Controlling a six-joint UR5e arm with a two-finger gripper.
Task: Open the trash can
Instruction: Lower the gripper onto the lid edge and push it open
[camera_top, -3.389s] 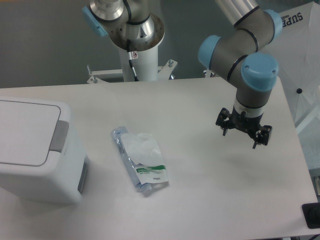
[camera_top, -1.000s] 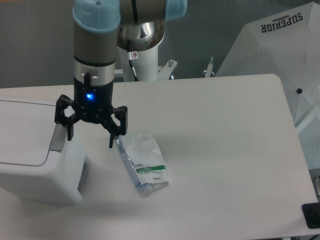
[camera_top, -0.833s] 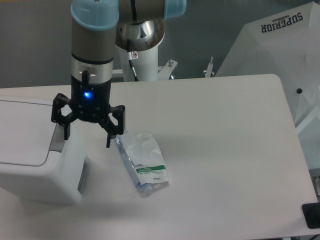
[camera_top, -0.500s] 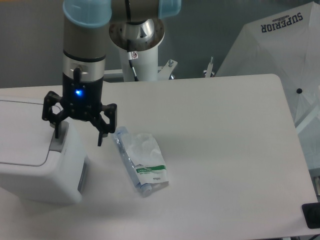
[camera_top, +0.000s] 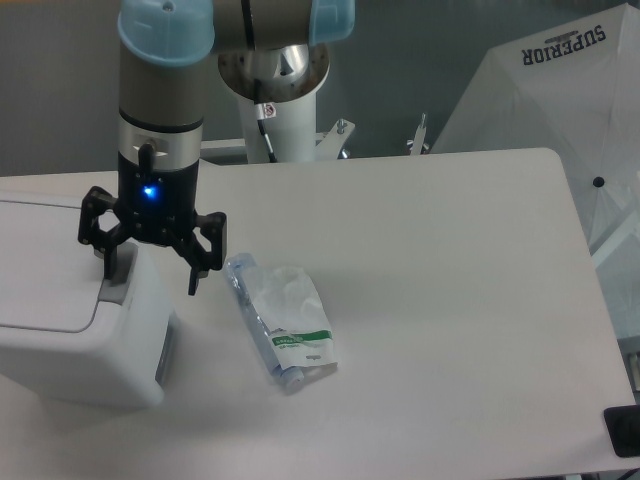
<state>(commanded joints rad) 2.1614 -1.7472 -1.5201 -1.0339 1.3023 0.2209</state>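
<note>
Since the earliest picture the arm had crossed from the right part of the counter (camera_top: 450, 300) to the left, and in the last half second the claw (camera_top: 150, 262) had drifted a little further left. Its two black fingers were wide apart and held nothing. One fingertip stood over the grey tab (camera_top: 117, 292) at the right edge of the lid, the other hung beyond the wall of the trash can (camera_top: 70, 330), above bare counter. Whether the first fingertip already touched the tab could not be told.

The trash can stood at the left edge of the counter, partly cut by the picture, with its lid still down.

The main risk seemed to be a bad aim: if the fingertip came down on the lid or on the rim beside the tab, the latch would probably not release. The outer finger could also scrape the rounded corner. The bin looked light, smooth white plastic, so a push not quite vertical might slide it along the matte, pale counter.

Near it lay a clear, crinkled plastic packet (camera_top: 283, 322) with a green stripe, thin and limp, apart from the bin and the claw.
</note>
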